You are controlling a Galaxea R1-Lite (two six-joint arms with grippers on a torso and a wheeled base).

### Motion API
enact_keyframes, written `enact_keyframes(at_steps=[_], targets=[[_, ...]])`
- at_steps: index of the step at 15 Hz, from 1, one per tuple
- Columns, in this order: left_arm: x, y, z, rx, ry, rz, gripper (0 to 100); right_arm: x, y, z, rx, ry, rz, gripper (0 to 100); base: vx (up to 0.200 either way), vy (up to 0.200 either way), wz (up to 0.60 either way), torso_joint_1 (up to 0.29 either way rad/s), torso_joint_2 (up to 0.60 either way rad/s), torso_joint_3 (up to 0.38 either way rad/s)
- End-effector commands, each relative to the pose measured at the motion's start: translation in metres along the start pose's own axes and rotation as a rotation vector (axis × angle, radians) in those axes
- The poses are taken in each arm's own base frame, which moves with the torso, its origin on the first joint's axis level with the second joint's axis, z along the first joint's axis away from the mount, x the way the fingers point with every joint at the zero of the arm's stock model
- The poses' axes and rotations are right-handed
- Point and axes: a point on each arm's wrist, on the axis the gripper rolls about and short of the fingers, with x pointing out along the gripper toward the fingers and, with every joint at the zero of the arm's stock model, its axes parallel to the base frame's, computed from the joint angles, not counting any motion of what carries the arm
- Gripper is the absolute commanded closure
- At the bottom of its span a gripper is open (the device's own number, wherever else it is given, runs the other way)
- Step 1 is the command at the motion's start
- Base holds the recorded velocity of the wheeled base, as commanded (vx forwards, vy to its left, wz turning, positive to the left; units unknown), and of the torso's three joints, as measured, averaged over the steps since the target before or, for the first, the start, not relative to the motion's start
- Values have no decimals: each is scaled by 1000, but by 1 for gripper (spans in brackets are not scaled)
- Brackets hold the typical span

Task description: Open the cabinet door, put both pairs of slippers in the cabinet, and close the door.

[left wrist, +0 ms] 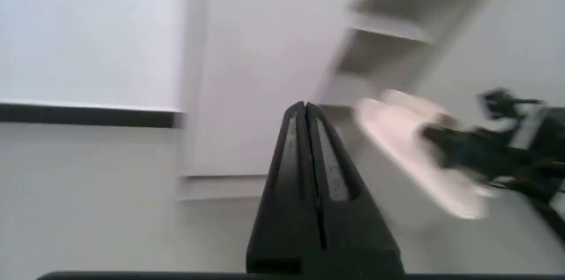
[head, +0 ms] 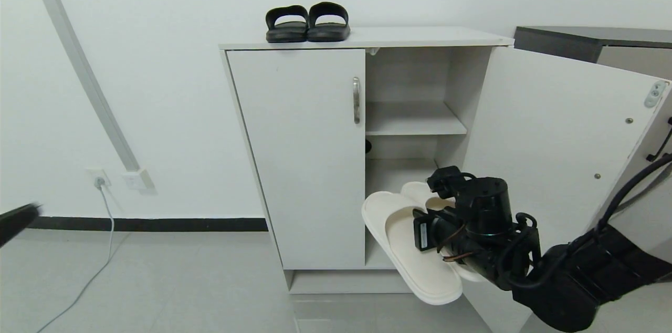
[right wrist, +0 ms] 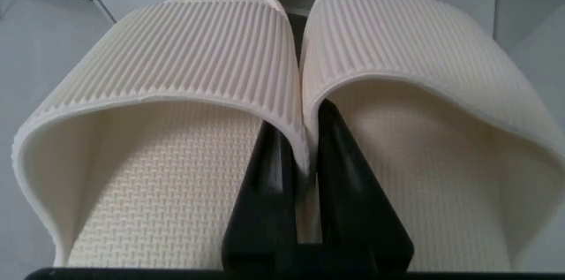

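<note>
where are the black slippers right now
In the head view, the black slippers sit side by side on top of the white cabinet, above its closed left door.

No legible text, label, number anywhere; wall socket [head: 97, 177] maybe marked, too small.

Cabinet opening [head: 407, 178] free, shut left door [head: 296, 154] beside it, right door [head: 551, 149] swung wide, shelf [head: 415, 118] across

White cabinet [head: 296, 165] stood on the grey tiled floor [head: 157, 280] against the far wall, its right door [head: 551, 154] open. On its top, toward the left, sat a pair of black slippers [head: 307, 23] side by side. Grey cable [head: 111, 222] trailed onto the floor, far left.
</note>
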Motion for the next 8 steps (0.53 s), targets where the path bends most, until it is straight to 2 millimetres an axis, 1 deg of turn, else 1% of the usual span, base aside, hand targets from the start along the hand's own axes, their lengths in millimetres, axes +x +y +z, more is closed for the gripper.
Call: enact_keyframes(at_steps=[1,2,4,5,6,7,8], targets=[[-86,20,-58,39,-188,328,100,8,0,-8,-6,23,-5,100,0,0,0,0,0,0],[-89,22,-75,41,-200,367,100,7,2,-8,-7,21,-3,100,0,0,0,0,0,0],[-84,27,-113,57,-174,436,100,7,2,-8,-8,23,-1,100,0,0,0,0,0,0],[-79,32,-129,62,-158,409,100,7,2,-9,-9,26,-1,100,0,0,0,0,0,0],[-71,35,-141,65,-129,396,100,7,3,-9,-10,26,0,100,0,0,0,0,0,0],[-61,37,-152,68,-130,355,100,6,4,-10,-10,25,3,100,0,0,0,0,0,0],[-54,38,-158,76,-176,273,100,6,5,-10,-11,23,7,100,0,0,0,0,0,0]])
